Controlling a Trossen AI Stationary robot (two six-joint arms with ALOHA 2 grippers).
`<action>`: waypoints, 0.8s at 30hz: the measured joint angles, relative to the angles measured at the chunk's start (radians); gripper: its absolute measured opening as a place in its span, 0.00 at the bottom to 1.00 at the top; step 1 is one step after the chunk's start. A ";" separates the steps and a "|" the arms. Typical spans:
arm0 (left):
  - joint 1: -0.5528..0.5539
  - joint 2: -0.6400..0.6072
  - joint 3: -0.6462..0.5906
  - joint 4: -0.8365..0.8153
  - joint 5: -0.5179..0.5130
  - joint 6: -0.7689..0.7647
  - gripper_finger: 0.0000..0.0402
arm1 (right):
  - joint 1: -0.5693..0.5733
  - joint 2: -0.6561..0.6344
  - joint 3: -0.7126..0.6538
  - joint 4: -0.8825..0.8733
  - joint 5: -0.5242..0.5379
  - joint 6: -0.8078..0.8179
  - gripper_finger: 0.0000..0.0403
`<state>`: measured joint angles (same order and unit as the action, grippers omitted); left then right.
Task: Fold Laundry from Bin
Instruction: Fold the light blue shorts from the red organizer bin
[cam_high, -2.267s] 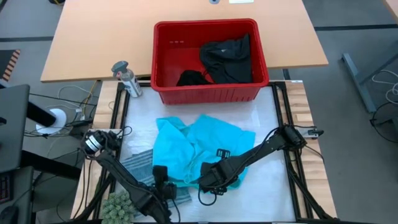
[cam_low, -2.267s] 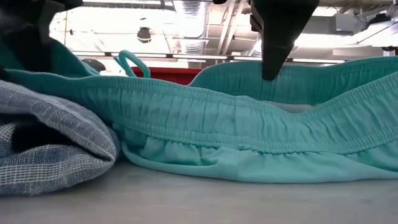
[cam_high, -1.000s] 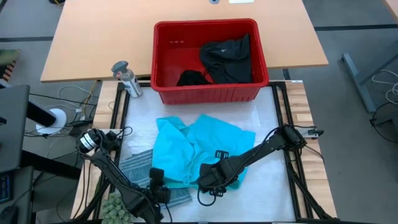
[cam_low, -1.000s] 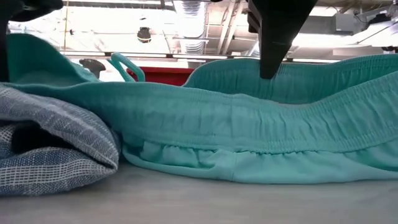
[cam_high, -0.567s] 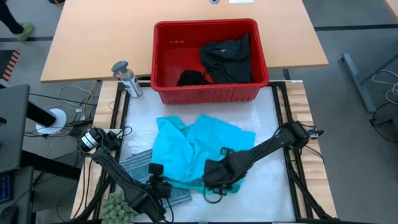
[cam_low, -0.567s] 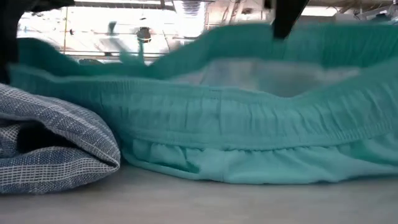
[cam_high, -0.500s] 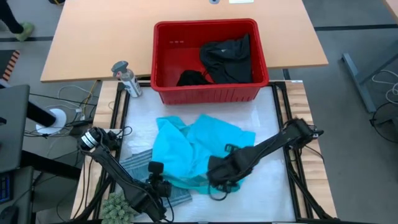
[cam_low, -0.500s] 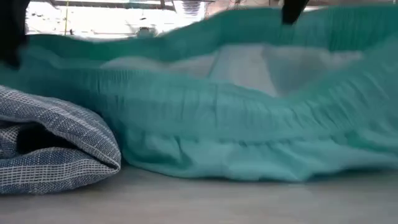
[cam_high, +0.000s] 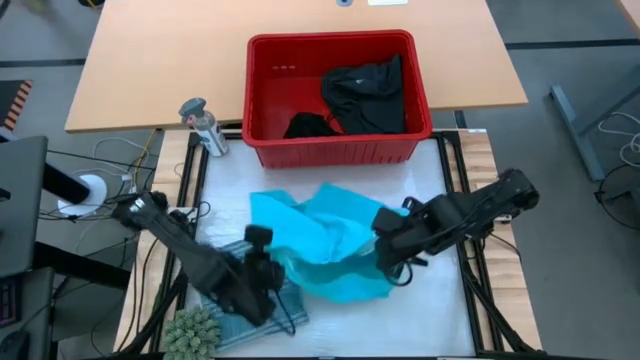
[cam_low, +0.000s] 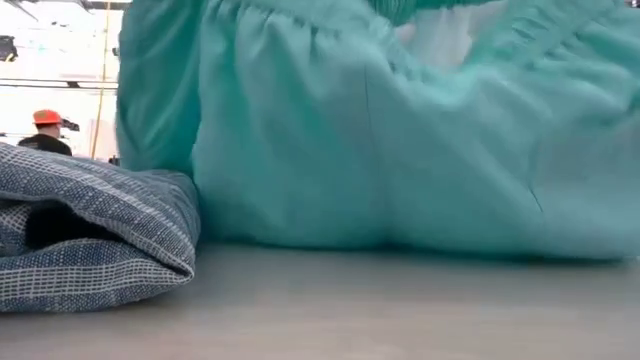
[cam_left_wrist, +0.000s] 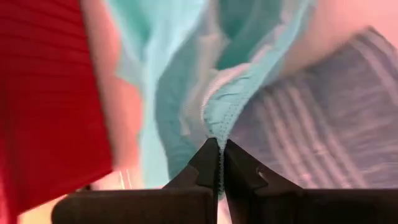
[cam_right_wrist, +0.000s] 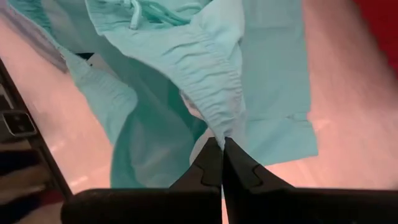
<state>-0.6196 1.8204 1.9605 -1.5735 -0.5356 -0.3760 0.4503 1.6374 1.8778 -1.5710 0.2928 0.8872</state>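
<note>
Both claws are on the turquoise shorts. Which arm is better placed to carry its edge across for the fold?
Likely right. The right claw is shut on the turquoise shorts at the waistband, over bare table. The left claw also pinches them, but sits over the striped garment.

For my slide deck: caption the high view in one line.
Both grippers, left and right, pinch and lift the turquoise garment before the red bin.
</note>
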 joint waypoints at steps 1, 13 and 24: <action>0.019 -0.021 0.010 0.000 -0.004 0.009 0.00 | -0.001 -0.013 0.000 0.000 0.004 0.007 0.05; 0.314 -0.269 0.021 0.016 -0.045 0.077 0.00 | -0.066 -0.239 -0.001 0.000 0.296 0.102 0.05; 0.557 -0.227 0.020 0.101 0.130 0.269 0.00 | -0.384 -0.203 0.000 0.000 0.140 -0.108 0.07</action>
<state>-0.0624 1.5932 1.9806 -1.4722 -0.4061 -0.1070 0.0667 1.4346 1.8774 -1.5711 0.4329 0.7790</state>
